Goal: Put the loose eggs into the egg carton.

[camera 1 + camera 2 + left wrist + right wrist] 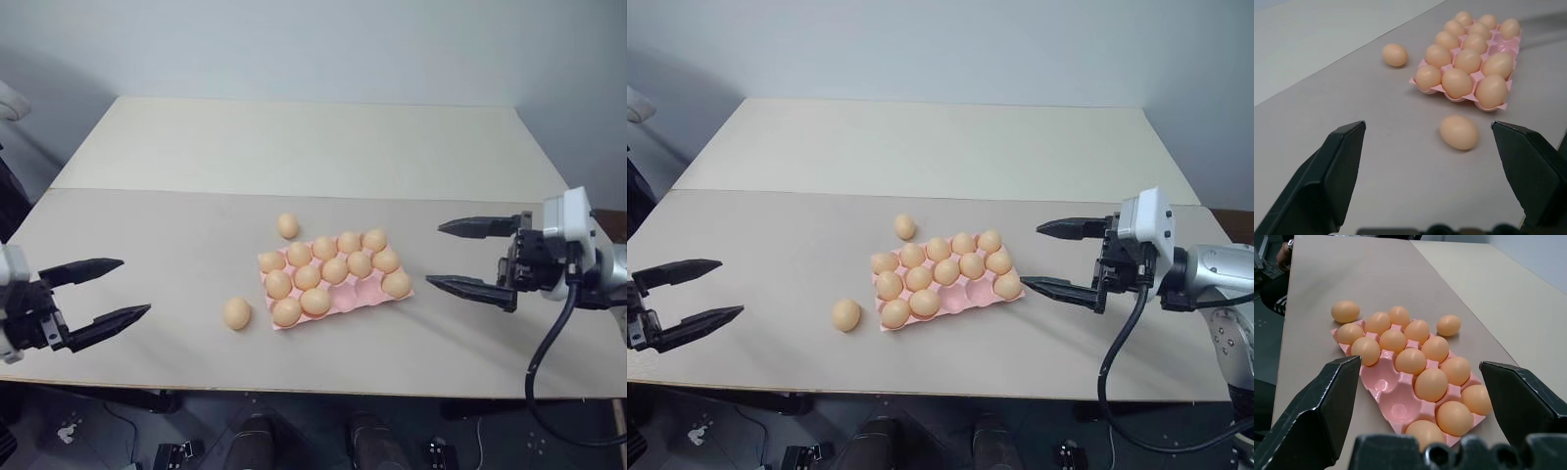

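Observation:
The pale pink egg carton [364, 292] lies in the middle of the table, with eggs in most of its cups and two bare cups in its near row. One loose egg [287, 226] rests just behind the carton's far left corner. Another loose egg [236, 313] lies to the left of its near left corner, and also appears in the left wrist view [1459, 132]. My left gripper [135, 286] hovers open at the table's left side, well away from that egg. To the right of the carton, my right gripper [434, 255] is open, empty and pointing at it.
The table [294, 147] has a paler far half behind a seam, with broad bare surface there. Its front edge [323, 384] runs close below the carton and both grippers. A black cable [549, 352] hangs from my right wrist.

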Robot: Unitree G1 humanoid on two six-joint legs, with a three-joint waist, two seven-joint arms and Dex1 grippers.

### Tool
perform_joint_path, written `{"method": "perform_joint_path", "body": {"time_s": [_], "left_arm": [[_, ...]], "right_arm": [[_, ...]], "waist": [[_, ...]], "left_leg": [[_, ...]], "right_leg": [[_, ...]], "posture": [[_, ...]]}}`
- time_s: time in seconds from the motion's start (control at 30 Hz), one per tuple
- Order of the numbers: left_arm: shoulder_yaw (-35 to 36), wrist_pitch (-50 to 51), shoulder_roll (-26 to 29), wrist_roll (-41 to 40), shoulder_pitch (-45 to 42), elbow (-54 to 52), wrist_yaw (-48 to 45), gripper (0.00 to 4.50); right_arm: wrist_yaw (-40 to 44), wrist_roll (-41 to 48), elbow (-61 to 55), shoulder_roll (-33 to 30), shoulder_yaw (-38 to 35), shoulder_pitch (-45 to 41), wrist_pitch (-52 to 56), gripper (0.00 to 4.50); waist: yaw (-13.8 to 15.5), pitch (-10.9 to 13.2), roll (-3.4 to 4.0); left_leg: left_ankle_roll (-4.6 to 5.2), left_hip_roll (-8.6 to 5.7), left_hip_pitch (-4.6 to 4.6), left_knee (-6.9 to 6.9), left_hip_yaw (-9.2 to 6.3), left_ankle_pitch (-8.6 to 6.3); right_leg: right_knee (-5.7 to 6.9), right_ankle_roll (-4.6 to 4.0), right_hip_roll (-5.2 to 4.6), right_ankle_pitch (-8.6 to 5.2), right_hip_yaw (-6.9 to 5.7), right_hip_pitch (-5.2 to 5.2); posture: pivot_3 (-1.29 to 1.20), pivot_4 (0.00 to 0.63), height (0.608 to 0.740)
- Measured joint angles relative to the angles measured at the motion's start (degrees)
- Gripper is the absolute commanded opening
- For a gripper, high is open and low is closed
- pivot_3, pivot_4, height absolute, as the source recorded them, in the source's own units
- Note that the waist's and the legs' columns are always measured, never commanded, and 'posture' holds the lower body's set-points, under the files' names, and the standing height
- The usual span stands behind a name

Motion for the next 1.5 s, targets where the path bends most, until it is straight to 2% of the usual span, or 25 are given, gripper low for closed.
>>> {"method": "perform_joint_path", "body": {"time_s": [0.17,0.37,0.6,0.97,1.07,1.23,1.5], "left_arm": [[-6.04,4.53,1.84,-2.02,-2.14,-2.56,3.74,4.46],[-19.17,12.53,0.5,-2.6,-3.94,-11.7,15.57,4.46],[-29.79,17.8,-4.52,-0.12,-11.93,-11.69,29.1,4.46],[-40.15,22.73,-7.19,5.39,-16.07,-10.07,38.66,4.46],[-41.71,23.83,-7.22,6.7,-17.72,-8.67,39.63,3.88],[-43.04,23.97,-7.98,8.19,-19.29,-6.57,40.22,2.31],[-37.88,22.17,-6.29,6.34,-18.39,-6.9,36.15,2.31]], "right_arm": [[-0.5,0.05,-0.99,-0.01,-0.52,0.61,0.03,4.5],[-1.81,0.26,-2.91,0.0,-1.67,2.23,0.19,4.5],[-3.09,0.65,-4.38,-0.01,-2.94,3.89,0.29,4.5],[-4.37,1.15,-6.58,0.0,-4.71,6.2,0.32,4.5],[-4.79,1.17,-6.86,0.0,-4.91,6.56,0.32,4.5],[-5.13,1.18,-7.35,0.03,-5.05,6.83,0.32,4.5],[-5.73,1.21,-7.6,0.2,-5.21,7.34,0.32,4.5]], "waist": [[0.0,0.0,0.0],[0.02,0.0,0.0],[0.1,0.0,-0.01],[0.13,0.0,0.0],[0.19,0.0,0.0],[0.25,0.0,-0.01],[0.15,0.0,0.0]], "left_leg": [[0.0,-0.01,-0.01,0.0,0.0,0.0],[0.0,-0.01,0.0,0.0,-0.02,0.0],[0.0,-0.03,-0.03,0.02,-0.02,0.0],[0.0,-0.04,-0.02,0.01,-0.02,0.0],[0.0,-0.06,-0.02,0.01,-0.02,0.0],[0.0,-0.06,-0.02,0.01,-0.02,0.0],[0.0,-0.06,-0.01,0.01,-0.02,0.0]], "right_leg": [[-0.01,0.0,0.0,0.0,0.02,0.0],[0.02,0.0,0.01,0.0,0.03,0.0],[0.0,0.01,0.0,0.01,0.04,0.01],[0.01,0.01,0.01,0.01,0.04,0.01],[0.0,0.01,0.0,0.01,0.04,0.01],[0.0,0.01,0.0,0.01,0.04,0.01],[0.0,0.01,0.0,0.01,0.05,0.01]], "posture": [[0.0,0.15,0.74],[0.0,0.15,0.74],[0.0,0.15,0.74],[0.0,0.15,0.74],[0.0,0.15,0.74],[0.0,0.15,0.74],[0.0,0.15,0.74]]}}
